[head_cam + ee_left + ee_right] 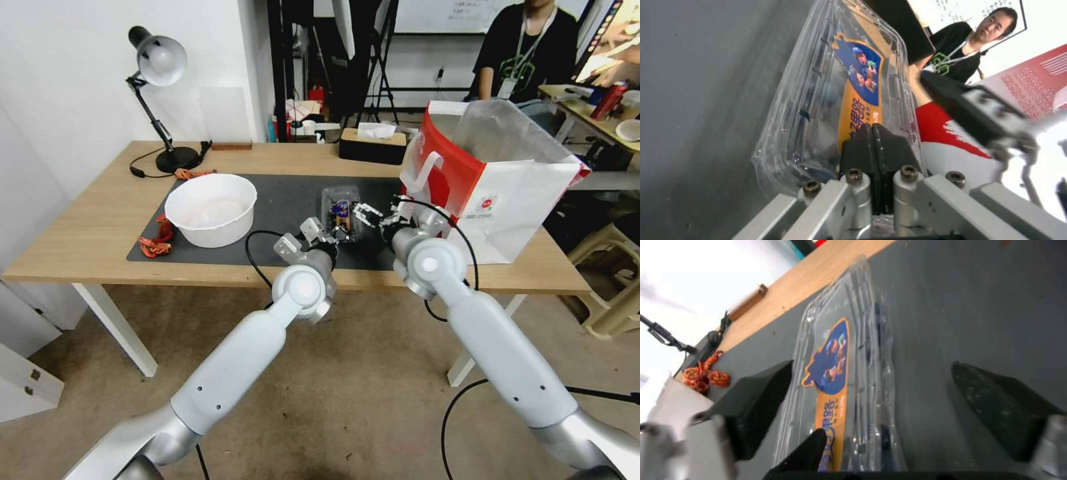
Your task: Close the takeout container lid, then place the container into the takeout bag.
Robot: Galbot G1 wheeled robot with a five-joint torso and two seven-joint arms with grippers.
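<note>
Two tools meet at the takeout container [341, 215] on the dark mat [280, 200]. The left tool [872, 140] has its fingers pressed together against the near end, on the lid [853, 83]; the right tool [889, 400] is spread wide, straddling it. The lid looks folded down. Bagging remains: the takeout bag [507, 193] stands open, just beside.

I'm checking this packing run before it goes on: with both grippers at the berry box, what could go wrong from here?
The left gripper, jaws together, presses on top of the lid; thin clear plastic could buckle or pop open again.

The right gripper is open across the takeout container, which could skid on the dark mat as it closes.

The takeout bag stands very near the right arm, so a swing might knock it.
</note>
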